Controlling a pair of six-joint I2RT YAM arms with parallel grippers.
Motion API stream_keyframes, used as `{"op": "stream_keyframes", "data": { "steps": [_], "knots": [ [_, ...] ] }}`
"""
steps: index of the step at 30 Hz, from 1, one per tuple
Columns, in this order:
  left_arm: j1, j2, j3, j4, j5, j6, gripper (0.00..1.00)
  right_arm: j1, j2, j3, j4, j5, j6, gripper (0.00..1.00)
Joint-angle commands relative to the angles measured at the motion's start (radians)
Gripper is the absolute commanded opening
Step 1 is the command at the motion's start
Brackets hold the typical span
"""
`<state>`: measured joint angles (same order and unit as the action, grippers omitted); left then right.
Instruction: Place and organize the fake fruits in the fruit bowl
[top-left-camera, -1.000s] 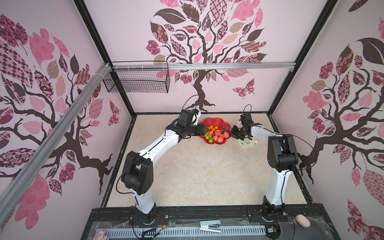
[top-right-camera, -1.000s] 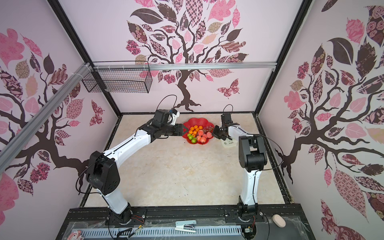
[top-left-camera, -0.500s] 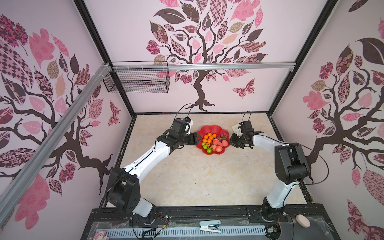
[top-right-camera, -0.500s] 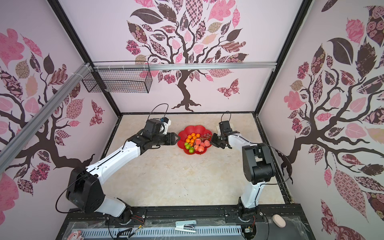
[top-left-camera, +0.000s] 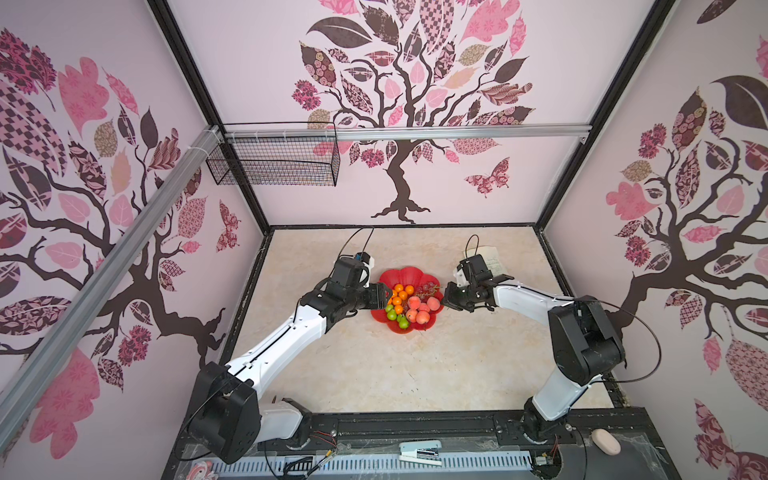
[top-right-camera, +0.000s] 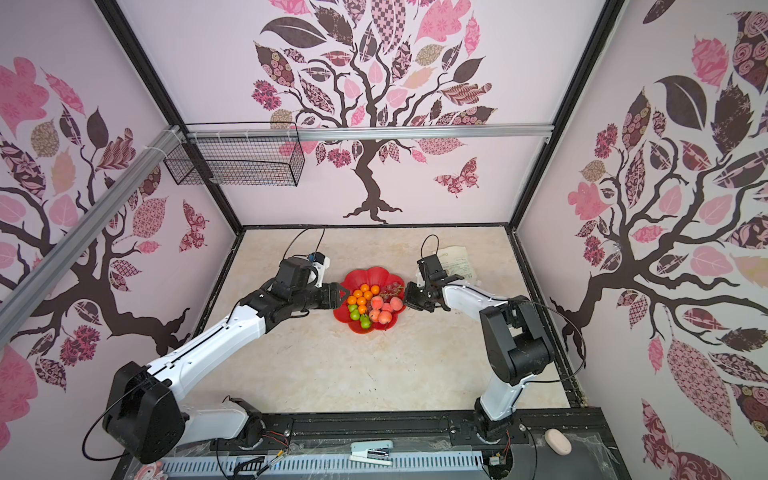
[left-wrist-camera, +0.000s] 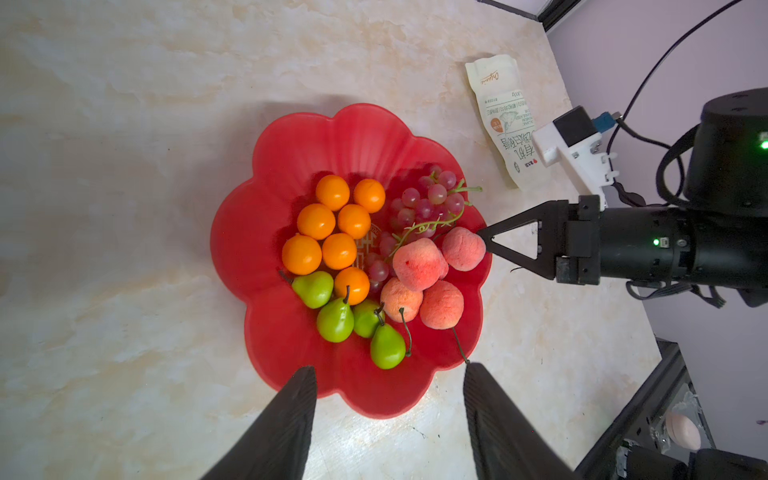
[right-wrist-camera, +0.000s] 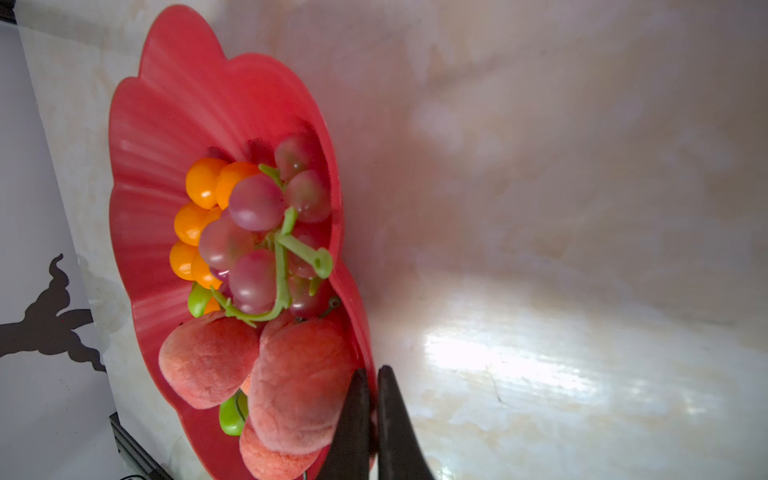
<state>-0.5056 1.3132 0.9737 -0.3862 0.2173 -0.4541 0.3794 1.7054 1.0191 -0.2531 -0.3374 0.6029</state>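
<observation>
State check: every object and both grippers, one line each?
fruit bowl: upright on table, holds the fruit
oranges: seven, clustered in bowl
pears: four, grouped in bowl
peaches: five, piled in bowl
grape bunch: in bowl beside peaches
paper packet: flat on table, outside bowl
left gripper: open, empty
right gripper: shut on bowl's rim, at a peach

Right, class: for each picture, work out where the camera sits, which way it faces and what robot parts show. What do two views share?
Both top views: high over the arms' bases, looking down at the table; both arms, left gripper, right gripper flanking the fruit bowl.
Left wrist: on the left arm, facing the bowl; its open fingers show.
Right wrist: low beside the bowl's rim; its shut fingertips show.
Shared: both wrist views show grapes.
</observation>
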Motion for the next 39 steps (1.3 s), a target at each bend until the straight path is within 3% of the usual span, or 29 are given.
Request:
{"op": "stream_keyframes", "data": {
  "steps": [1,12,21,25,29,33,39],
  "knots": [
    [-0.004,-0.012,-0.039,0.016,0.0,-0.012,0.61,0.018,-0.052,-0.019,0.002,-0.002,0.028,0.0],
    [-0.013,0.012,-0.04,0.049,0.023,-0.026,0.61,0.017,-0.064,-0.007,-0.031,0.031,0.006,0.15],
    [-0.014,-0.001,0.006,0.038,-0.002,-0.026,0.63,0.017,-0.135,0.028,-0.117,0.167,-0.055,0.3],
    [-0.014,-0.03,0.035,0.038,-0.091,-0.007,0.69,-0.001,-0.2,0.026,-0.106,0.226,-0.107,0.37],
    [-0.008,-0.06,0.049,0.073,-0.193,0.041,0.79,-0.082,-0.268,-0.014,-0.017,0.191,-0.107,0.46],
    [0.025,-0.073,0.045,0.133,-0.269,0.071,0.96,-0.175,-0.324,-0.088,0.116,0.194,-0.075,0.6],
    [0.125,-0.106,-0.019,0.238,-0.446,0.082,0.98,-0.189,-0.359,-0.112,0.191,0.472,-0.123,0.81]
  ]
}}
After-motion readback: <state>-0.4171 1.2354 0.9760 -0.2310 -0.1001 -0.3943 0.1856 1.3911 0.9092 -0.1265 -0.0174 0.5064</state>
